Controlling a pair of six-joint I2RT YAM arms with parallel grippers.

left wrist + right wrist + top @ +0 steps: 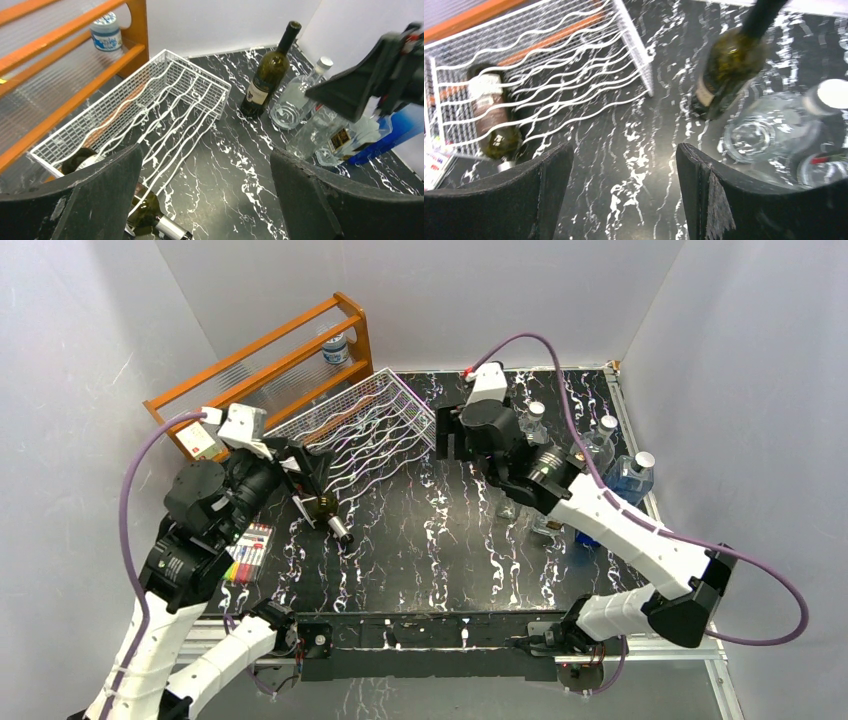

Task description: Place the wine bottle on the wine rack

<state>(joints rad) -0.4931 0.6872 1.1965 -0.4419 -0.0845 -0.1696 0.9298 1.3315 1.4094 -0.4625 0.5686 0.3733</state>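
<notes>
Left gripper [205, 200]: fingers spread, bottom of frame | right gripper [624, 195]: fingers spread | wine bottle [491, 115]: lying in wine rack [574, 60], left of frame.

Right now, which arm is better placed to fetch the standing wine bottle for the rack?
Right. The right tool, open, faces the upright wine bottle close ahead, beside the clear bottles. The left tool, also open, is at the wine rack's other end, by the lying bottle.
</notes>
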